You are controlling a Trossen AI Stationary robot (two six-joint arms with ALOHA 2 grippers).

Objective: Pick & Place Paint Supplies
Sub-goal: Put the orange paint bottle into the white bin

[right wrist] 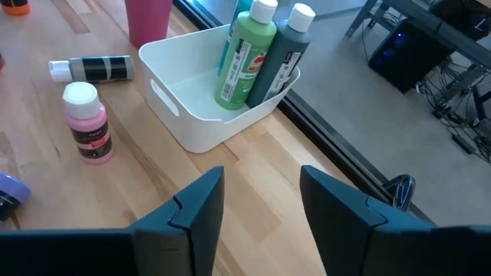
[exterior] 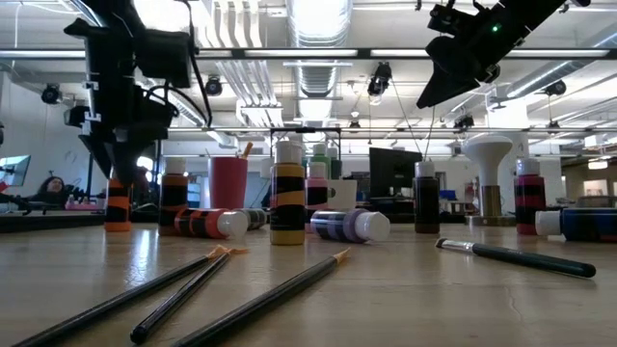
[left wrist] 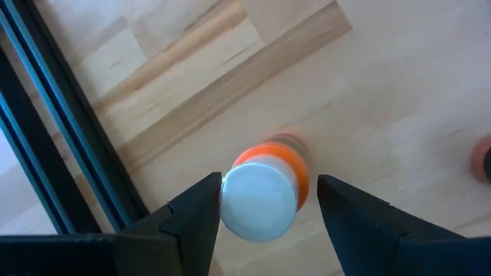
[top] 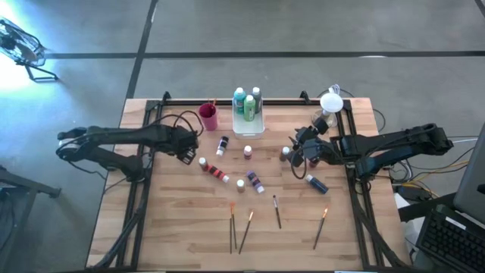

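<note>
My left gripper [left wrist: 266, 207] hangs part open straight above an upright orange bottle [left wrist: 267, 193], left of centre in the overhead frame, its white cap between my fingers, nothing gripped yet.

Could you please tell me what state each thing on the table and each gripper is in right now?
left gripper: open, fingers either side of the orange bottle, which stands upright.
right gripper: open, empty, raised.
white tray: holds upright bottles, among them a green bottle.
pink bottle: upright on the table.
paintbrushes: lying flat.
magenta cup: upright.
</note>
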